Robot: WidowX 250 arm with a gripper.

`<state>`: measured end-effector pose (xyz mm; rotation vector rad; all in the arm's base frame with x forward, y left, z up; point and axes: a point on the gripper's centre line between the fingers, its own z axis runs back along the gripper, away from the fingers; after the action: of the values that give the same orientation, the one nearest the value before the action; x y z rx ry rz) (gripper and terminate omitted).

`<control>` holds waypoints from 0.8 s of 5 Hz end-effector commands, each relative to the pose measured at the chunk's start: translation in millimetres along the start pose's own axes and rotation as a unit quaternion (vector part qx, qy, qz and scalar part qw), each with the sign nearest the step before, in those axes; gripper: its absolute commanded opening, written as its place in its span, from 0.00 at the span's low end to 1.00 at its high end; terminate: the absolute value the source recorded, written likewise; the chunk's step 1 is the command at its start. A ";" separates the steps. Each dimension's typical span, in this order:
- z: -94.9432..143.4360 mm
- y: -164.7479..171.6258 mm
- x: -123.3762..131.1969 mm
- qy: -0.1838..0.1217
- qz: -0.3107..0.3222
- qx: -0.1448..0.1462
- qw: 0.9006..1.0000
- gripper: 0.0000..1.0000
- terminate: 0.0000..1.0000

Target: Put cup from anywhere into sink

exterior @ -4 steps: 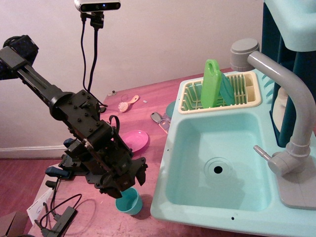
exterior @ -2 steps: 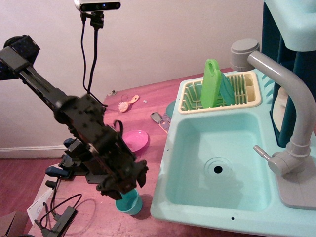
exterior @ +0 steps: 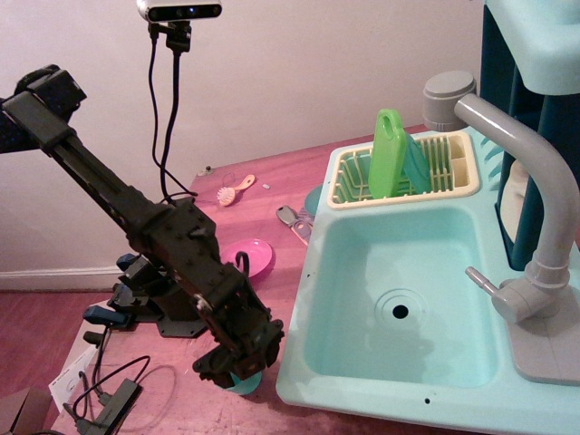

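The small teal plastic cup (exterior: 243, 384) is mostly covered by the black gripper (exterior: 237, 362), beside the smooth rounded sink (exterior: 313, 299); grip can't be told.

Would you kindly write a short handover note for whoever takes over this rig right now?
Gripper: low over the cup, covering most of it; whether it is open or shut cannot be told.
Cup: on the pink table, just left of the sink's front left corner; only its lower edge shows.
Sink: nothing lies in the basin.
Done: the arm is at the cup.
Left: confirm the grip, lift the cup, carry it right over the rim, release it in the basin.
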<state>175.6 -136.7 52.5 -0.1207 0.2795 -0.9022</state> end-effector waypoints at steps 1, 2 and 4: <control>-12.4 9.0 4.9 -0.011 -0.013 -0.011 1.000 1.00 0.00; -29.0 13.9 -4.0 -0.017 -0.014 -0.019 1.000 1.00 0.00; -38.1 8.3 -25.3 -0.040 0.014 0.001 0.999 0.00 0.00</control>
<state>154.1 -112.6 16.9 -0.1526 0.2176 -0.8839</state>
